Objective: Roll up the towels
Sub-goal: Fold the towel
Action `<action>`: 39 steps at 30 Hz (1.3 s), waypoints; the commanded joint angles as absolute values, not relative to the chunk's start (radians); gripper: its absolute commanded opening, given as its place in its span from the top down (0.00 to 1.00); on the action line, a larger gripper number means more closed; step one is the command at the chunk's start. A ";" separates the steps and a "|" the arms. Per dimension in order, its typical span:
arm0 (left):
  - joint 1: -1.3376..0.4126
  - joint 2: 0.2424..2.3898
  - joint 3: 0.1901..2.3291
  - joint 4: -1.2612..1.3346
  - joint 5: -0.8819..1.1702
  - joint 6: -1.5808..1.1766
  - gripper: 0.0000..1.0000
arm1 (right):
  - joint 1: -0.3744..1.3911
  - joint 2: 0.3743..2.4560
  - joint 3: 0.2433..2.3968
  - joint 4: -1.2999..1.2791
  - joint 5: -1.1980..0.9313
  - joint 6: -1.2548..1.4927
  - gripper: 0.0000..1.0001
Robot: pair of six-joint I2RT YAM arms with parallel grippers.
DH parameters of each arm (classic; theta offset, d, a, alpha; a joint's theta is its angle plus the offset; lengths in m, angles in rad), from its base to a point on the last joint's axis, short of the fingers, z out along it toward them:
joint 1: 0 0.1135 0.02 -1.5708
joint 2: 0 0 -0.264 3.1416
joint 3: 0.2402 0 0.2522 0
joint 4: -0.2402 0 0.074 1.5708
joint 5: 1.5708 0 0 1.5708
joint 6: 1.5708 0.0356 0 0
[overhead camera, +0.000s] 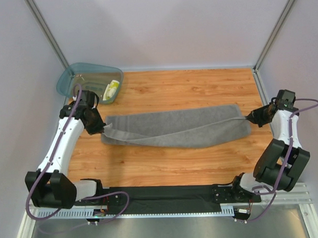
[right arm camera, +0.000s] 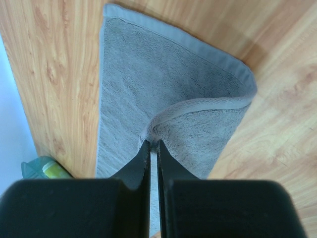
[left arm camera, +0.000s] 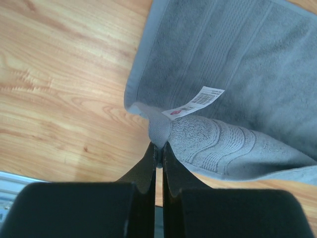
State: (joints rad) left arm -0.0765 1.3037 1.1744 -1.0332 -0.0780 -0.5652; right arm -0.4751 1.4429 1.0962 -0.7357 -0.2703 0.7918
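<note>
grey towel [overhead camera: 175, 130] lies stretched across the wood surface [overhead camera: 189, 89], partly folded over. left gripper [left arm camera: 159, 148] is clenched on its corner beside the tag [left arm camera: 195, 103]; right gripper [right arm camera: 152, 145] is clenched on the opposite end. tub [overhead camera: 68, 76] holding yellow cloth [overhead camera: 112, 89] sits back left, apart.

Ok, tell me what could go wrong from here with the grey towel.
1. The left end effector and right end effector each pinch only a thin bit of the towel at its edge; a pull might slip it free.
2. The towel lies slanted with its fold uneven, so a roll may come out crooked.
3. The left arm is close to the tub; a swing could knock it.
</note>
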 commanded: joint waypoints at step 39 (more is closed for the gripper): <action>-0.025 1.979 1.681 -1.078 -0.158 -0.440 1.00 | -0.387 1.836 1.405 -0.678 -0.183 0.848 1.00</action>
